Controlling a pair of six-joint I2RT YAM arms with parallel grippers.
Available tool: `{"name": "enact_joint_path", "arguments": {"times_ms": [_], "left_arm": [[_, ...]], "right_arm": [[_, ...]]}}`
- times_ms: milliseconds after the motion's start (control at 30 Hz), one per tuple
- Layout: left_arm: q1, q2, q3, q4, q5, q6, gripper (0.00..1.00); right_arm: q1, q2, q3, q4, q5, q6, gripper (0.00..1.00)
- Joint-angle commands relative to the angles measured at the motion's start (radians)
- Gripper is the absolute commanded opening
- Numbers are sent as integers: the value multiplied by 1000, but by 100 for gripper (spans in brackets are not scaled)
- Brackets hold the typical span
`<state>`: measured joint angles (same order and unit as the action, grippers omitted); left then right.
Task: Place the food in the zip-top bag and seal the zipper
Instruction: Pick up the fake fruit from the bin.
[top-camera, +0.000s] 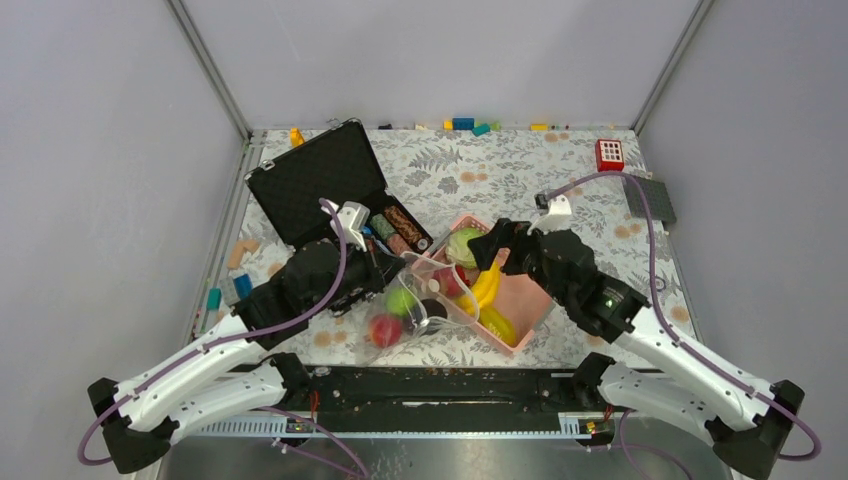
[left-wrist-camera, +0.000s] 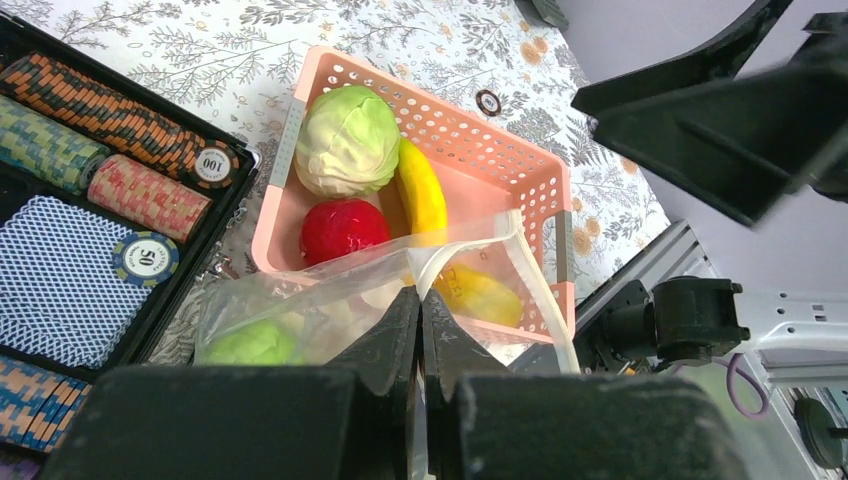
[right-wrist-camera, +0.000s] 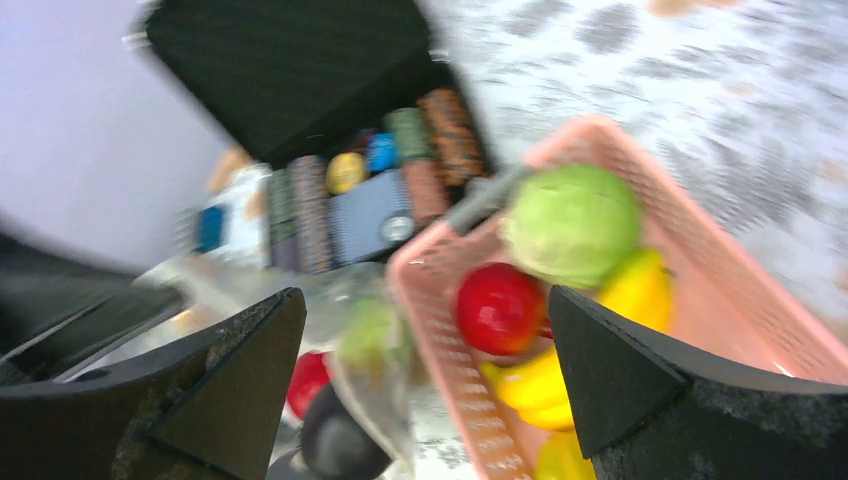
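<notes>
My left gripper is shut on the mouth edge of the clear zip-top bag, holding it up beside the pink basket. The pale zipper loops off to the right of the jaws. Inside the bag lie a lime, a red apple and a dark eggplant. The basket holds a cabbage, a red apple and bananas. My right gripper hangs open above the basket's far side, nothing between its fingers. That view is blurred.
An open black case with rolls of poker chips lies left of the basket. A red keypad toy and a grey plate sit at the back right. Small bricks line the far edge.
</notes>
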<state>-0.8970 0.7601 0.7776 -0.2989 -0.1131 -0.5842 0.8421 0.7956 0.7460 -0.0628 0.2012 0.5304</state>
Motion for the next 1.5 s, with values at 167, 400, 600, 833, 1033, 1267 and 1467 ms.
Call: {"name": "enact_joint_path", "arguments": {"times_ms": [167,400,600,833,1033,1267,1467], "left_arm": [[3,-84,2,-3,-82,14,0],[3,-82,-6,-14,-88,8,0],[4,-77,-6,-14,-88,9,0],[4,-73,-8,-14,-87,5,0],[4,-66,-7,-15,-77,-2,0],[4,-65,-7,-10,-71,-4,0],[3,-56,-8,0,-54,-10,0]], "right_arm": [[-97,266,118,-462,240,272,97],[-102,508,186,-463,219,275,93],[-106,636,169,-373,143,284,84],[-115,726,132,-313,121,285,78],[-136,760,80,-232,115,281,71],[-141,620,0,-187,191,251,46],[-142,399,-63,-140,295,180,29]]}}
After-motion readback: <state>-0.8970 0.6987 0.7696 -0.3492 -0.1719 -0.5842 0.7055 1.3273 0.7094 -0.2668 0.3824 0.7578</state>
